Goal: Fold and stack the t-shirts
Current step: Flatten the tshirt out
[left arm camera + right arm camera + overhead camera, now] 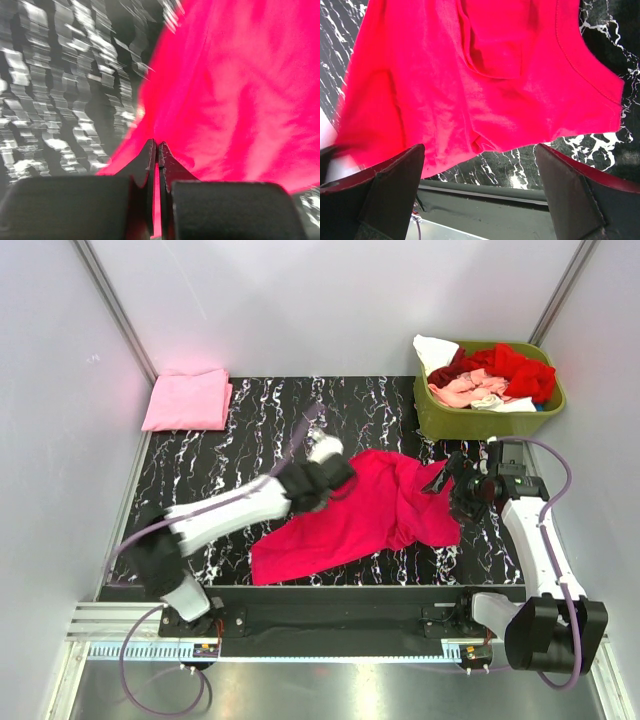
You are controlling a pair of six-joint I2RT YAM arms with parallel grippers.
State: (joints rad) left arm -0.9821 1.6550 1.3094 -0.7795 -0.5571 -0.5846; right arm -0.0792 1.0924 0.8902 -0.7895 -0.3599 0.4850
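the black marbled bench (250,430) runs under both arms. the bright magenta-pink t-shirt (360,515) lies rumpled and spread on it, between the two grippers and reaching back toward the near edge below the left one. the olive-green basket (432,418) sits just beyond the right gripper, at the far right corner. a folded light pink t-shirt (187,400) rests well beyond the left gripper and off to its left, at the far left corner. heaped in the basket beyond the right gripper are red t-shirts (515,368), a salmon t-shirt (465,390) and a white t-shirt (432,348) that hangs over the rim.

the left gripper (345,480) (156,145) is pinched tight on the magenta cloth at the shirt's left edge, with a sliver of pink showing between its jaws. the right gripper (445,483) (480,147) stands wide apart above the shirt's right side, and holds nothing; a hemmed edge of the shirt lies below and between its fingers (395,185).
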